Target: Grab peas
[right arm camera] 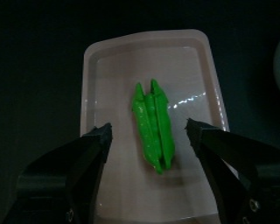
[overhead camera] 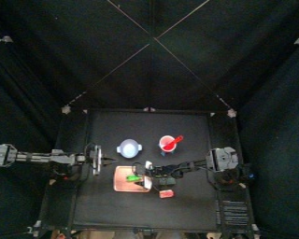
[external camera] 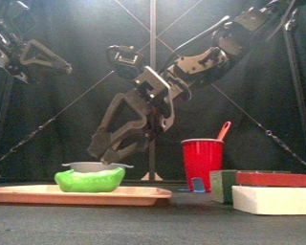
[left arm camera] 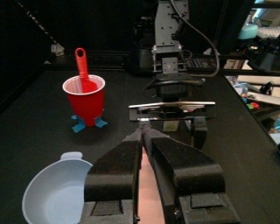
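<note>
The peas (right arm camera: 154,122) are a bright green pod lying on the pale pink board (right arm camera: 108,79). They also show in the top view (overhead camera: 134,176) and in the front view (external camera: 89,181). My right gripper (right arm camera: 149,131) is open just above the board, one jaw on each side of the pod, not touching it. In the top view it (overhead camera: 145,172) reaches in from the right. My left gripper (left arm camera: 140,162) is shut and empty, resting at the table's left (overhead camera: 100,161).
A red cup (overhead camera: 171,143) with a red utensil in it stands behind the board. A pale bowl (overhead camera: 130,147) sits to its left. A small red item (overhead camera: 166,193) lies at the front. Boxes (external camera: 271,191) stand at the front right.
</note>
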Tool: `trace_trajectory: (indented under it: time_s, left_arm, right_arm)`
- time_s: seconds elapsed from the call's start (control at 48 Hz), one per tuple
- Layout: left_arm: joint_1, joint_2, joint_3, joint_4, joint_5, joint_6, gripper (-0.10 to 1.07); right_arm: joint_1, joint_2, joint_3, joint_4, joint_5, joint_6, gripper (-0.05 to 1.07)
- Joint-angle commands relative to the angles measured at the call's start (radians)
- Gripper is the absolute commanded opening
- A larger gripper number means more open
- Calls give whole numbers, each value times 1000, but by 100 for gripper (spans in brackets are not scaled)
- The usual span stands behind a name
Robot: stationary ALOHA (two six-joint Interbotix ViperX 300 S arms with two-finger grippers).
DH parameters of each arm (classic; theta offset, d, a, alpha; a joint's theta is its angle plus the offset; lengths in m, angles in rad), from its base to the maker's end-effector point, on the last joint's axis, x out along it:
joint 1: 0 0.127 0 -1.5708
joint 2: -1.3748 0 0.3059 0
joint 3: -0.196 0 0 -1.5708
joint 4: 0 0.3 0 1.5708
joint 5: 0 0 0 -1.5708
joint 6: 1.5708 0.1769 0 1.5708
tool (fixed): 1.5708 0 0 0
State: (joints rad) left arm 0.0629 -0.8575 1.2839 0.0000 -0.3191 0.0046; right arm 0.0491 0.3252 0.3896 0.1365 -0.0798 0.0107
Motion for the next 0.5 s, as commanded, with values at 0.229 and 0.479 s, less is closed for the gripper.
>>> trace_trajectory:
  time_s: [0.229, 0.479]
  left_arm:
    - [3, 2, -11, 0, -5, 2, 55]
    - [8, 3, -11, 0, -5, 2, 55]
  right_arm:
    - [0, -61, -5, 0, -8, -2, 98]
    - [-5, -127, 23, -2, -8, -3, 98]
